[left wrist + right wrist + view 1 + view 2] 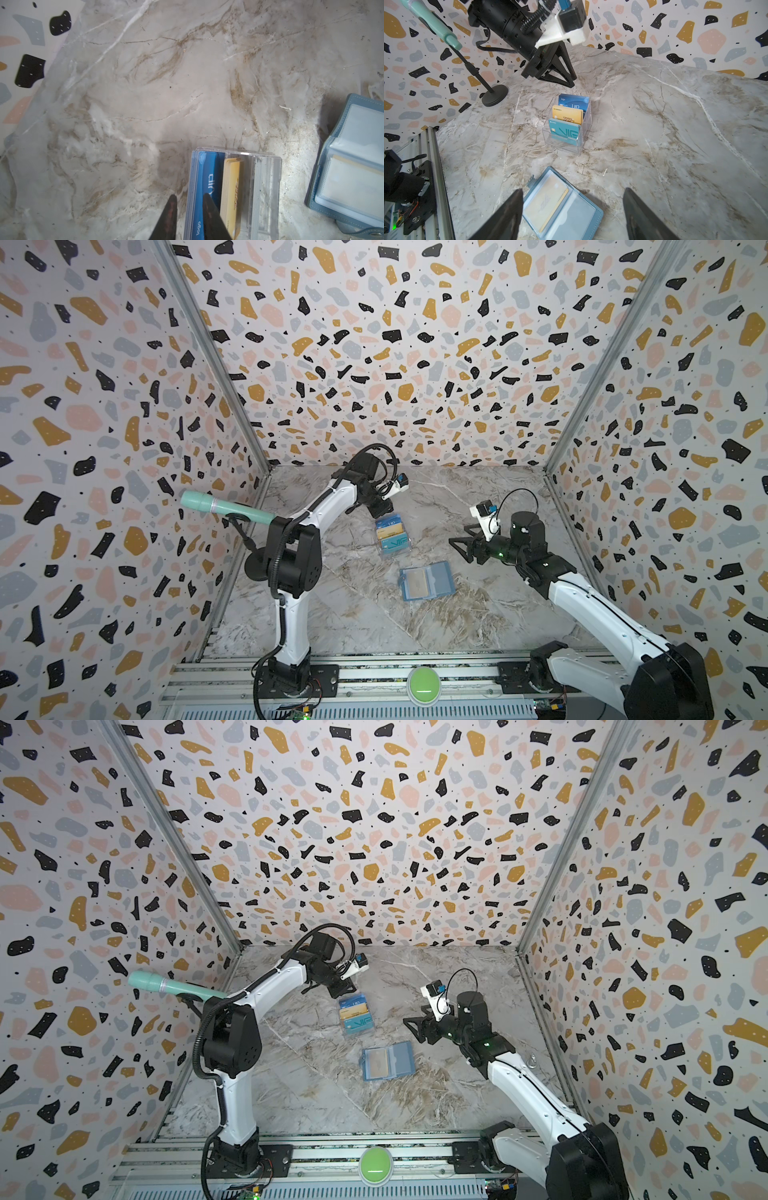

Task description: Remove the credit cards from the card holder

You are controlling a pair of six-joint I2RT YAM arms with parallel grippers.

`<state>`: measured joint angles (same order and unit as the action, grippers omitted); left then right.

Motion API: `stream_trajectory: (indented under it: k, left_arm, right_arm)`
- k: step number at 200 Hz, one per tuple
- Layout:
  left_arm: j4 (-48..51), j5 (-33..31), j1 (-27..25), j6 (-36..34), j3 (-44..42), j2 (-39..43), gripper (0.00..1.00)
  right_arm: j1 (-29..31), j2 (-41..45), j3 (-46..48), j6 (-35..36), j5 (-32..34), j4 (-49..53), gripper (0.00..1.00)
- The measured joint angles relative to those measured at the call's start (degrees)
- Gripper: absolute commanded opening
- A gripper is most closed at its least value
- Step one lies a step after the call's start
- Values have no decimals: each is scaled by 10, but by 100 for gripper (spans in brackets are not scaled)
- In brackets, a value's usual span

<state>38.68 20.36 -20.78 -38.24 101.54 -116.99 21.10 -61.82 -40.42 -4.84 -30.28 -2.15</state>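
Below the wide-spread right tool (572, 216) lies the open card holder (571, 216); the left tool (190, 218), narrowly parted, is above and behind a blue card (204, 187).

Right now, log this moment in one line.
left end effector: above and behind blue cards in stand | right end effector: open, over wallet | gold card: still sleeved

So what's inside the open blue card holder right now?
One tan-gold card sits in a clear sleeve of the card holder. The facing sleeve looks empty. Whether more cards lie underneath is hidden.
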Motion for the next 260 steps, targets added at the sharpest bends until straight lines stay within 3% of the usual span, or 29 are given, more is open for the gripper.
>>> stream_trajectory:
  k: [52,116,147,193,214,260]
  left_arm:
    - [-40,2,1,54,-42,57,33]
    - [-186,0,-13,242,-289,319,44]
    - [-209,-14,-76,318,-411,406,44]
    - [-274,-61,-199,436,-546,450,37]
    - [-321,-92,-236,493,-581,450,33]
    - [-426,-115,-252,593,-657,440,32]
  right_arm:
    - [0,-7,-1,-9,10,14,76]
    - [0,-38,-28,-45,23,101,75]
    - [0,-69,-45,-52,-2,136,74]
    - [6,-115,-46,-62,-37,152,68]
    - [32,-130,-46,-64,0,157,68]
    - [124,-145,-58,-65,125,173,67]
